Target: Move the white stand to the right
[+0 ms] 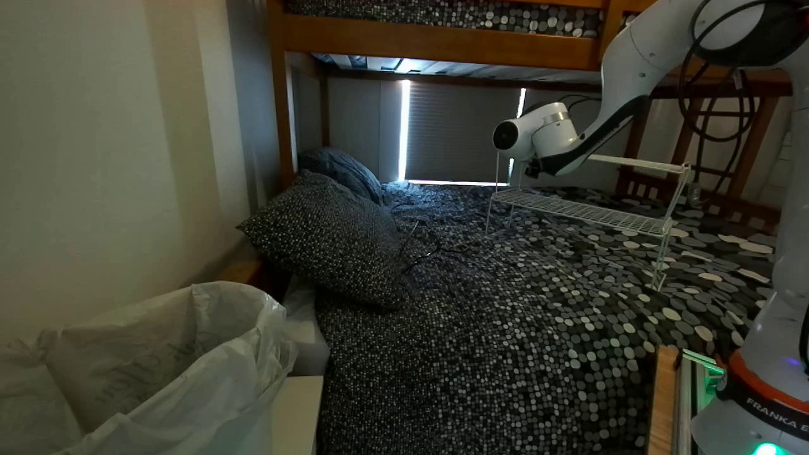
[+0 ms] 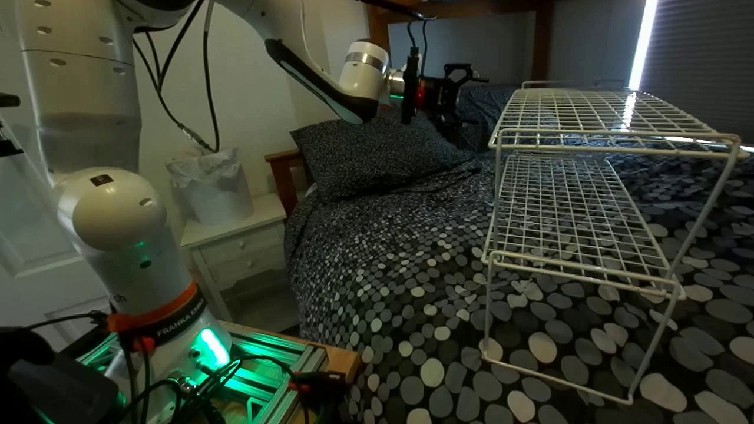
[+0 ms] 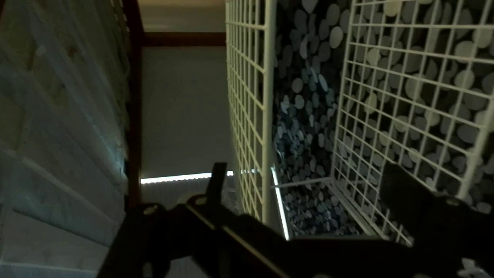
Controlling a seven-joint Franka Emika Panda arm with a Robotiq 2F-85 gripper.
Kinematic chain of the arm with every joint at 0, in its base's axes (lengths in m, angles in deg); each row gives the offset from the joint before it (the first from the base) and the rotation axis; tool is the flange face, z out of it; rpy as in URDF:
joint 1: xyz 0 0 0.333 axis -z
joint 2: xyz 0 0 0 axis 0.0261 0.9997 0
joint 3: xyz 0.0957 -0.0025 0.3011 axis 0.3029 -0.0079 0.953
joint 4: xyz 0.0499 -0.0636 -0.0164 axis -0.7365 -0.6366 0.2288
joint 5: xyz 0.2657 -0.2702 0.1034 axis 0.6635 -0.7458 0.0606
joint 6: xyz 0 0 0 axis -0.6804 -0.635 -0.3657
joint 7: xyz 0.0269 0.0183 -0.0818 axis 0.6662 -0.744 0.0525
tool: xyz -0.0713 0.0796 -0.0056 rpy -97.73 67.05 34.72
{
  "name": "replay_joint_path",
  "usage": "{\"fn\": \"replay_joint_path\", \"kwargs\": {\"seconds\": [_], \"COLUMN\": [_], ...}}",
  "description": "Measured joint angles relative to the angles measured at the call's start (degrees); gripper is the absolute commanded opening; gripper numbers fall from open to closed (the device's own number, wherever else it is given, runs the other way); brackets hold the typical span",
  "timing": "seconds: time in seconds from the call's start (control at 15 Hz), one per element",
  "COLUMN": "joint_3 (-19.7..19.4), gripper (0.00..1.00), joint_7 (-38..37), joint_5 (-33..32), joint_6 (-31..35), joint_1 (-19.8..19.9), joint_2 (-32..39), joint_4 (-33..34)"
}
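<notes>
The white stand is a white wire rack with two grid shelves and thin rod legs. It stands upright on the bed in both exterior views (image 1: 581, 210) (image 2: 612, 115). My gripper (image 2: 480, 101) is open and empty, beside the stand at about the height of its upper shelf. A small gap seems to separate them. In the wrist view the edge of the stand's upper shelf (image 3: 269, 96) lies between the two open fingers (image 3: 305, 169). One finger is above that shelf and the other overlaps the lower shelf in the view. In an exterior view the arm hides most of the gripper.
The bed has a dotted cover (image 2: 412, 282) and dark pillows (image 1: 328, 234) at its head. A wooden upper bunk (image 1: 442, 41) hangs low over the arm and stand. A white nightstand (image 2: 238, 235) with a lined bin (image 2: 215, 188) stands by the bed.
</notes>
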Motion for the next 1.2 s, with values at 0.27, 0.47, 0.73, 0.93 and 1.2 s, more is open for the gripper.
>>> {"fn": "replay_joint_path", "kwargs": {"seconds": [0.27, 0.47, 0.73, 0.93, 1.2], "joint_3": [1.39, 1.98, 2.10, 2.05, 1.28], "gripper": [1.00, 1.00, 1.00, 1.00, 1.00], "joint_7": [10.20, 20.09, 31.24, 39.25, 51.13], "joint_5": [15.50, 28.36, 43.66, 54.08, 65.52], "joint_6": [3.02, 3.04, 3.04, 3.16, 3.50], "joint_1": [-2.26, -4.80, -7.76, -9.15, -9.92], "joint_2": [-7.34, -13.32, -18.93, -21.64, -23.55], "joint_4": [-1.90, -3.29, -5.01, -6.31, -7.52]}}
